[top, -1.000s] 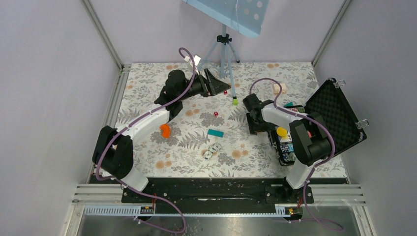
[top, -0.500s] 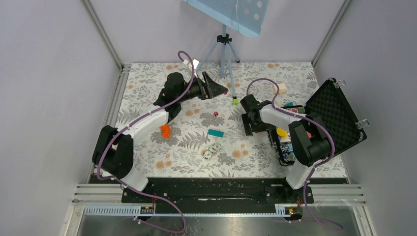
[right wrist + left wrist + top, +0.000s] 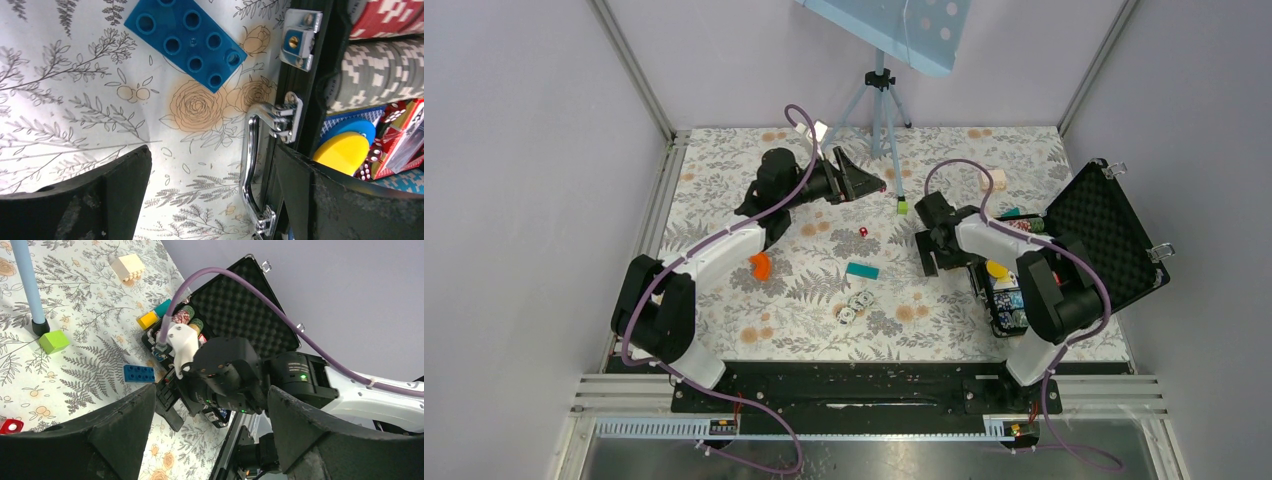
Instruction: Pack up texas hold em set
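Right wrist view: the right tool (image 3: 210,200), jaws spread and empty, hangs over the worktop (image 3: 75,100) just beside the open briefcase (image 3: 320,85) on its left side. Loaded with poker chips (image 3: 380,75), the rigid case is judged heavy. Its chrome handle (image 3: 248,150) looks slick, so the lid's rim seems a surer hold. The left tool (image 3: 864,180) is likewise spread.

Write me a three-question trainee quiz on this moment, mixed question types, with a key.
1. True or false: the briefcase has its lid shut.
2. In the right wrist view, which of these shows between the fingers of the right claw? A: the case's silver handle. B: the orange piece. C: the green cube.
3. What colour is the die lying loose on the cloth between the two arms?
Key: 1 false; 2 A; 3 red.
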Action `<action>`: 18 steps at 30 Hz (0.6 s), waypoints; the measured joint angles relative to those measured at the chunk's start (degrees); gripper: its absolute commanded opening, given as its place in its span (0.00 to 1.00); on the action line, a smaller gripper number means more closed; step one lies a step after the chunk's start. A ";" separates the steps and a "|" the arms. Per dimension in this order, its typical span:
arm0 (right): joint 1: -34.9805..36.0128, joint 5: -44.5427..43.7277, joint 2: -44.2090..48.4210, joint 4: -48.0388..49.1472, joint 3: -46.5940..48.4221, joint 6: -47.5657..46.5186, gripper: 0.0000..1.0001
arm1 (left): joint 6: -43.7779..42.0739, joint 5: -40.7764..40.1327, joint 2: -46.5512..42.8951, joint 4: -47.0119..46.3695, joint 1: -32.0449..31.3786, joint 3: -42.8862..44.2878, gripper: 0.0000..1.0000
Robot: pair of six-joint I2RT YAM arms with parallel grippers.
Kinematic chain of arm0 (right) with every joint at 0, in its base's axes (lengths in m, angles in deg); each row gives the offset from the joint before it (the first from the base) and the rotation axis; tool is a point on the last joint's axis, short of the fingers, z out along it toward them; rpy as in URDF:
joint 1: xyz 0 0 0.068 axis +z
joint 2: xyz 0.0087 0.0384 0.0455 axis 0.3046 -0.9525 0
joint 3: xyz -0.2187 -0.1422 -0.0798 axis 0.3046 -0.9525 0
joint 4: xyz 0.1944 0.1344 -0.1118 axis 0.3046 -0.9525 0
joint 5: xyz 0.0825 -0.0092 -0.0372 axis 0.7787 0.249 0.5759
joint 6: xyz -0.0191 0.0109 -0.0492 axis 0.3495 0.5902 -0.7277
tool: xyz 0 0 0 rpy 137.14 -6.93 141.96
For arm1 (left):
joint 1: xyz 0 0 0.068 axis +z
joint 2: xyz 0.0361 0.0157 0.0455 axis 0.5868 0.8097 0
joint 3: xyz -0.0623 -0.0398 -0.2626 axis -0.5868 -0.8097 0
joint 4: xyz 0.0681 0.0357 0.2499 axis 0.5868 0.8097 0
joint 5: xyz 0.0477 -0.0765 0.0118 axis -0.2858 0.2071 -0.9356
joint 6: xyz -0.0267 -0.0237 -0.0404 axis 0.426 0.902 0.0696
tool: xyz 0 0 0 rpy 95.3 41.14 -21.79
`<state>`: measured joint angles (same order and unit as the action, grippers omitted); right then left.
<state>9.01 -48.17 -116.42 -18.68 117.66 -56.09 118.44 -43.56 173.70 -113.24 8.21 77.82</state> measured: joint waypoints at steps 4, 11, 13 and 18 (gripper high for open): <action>-0.07 0.15 4.59 0.13 -0.33 0.57 1.00 | 0.20 0.48 0.00 -0.02 0.22 -0.37 0.81; 0.22 -1.25 14.71 -0.48 -0.48 8.22 0.99 | 0.20 0.85 -0.15 0.13 0.61 -0.90 0.81; 0.96 -2.36 17.90 -0.24 -2.38 12.83 1.00 | 0.20 0.90 -0.44 0.11 0.74 -0.94 0.81; 8.46 -7.34 24.13 -2.56 -10.56 26.73 1.00 | 0.20 1.16 -1.88 -0.09 0.96 -1.55 0.81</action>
<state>17.47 -55.51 -92.29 -21.23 107.10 -29.36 118.63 -42.41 171.82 -113.32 9.17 76.27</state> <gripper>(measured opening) 0.993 0.810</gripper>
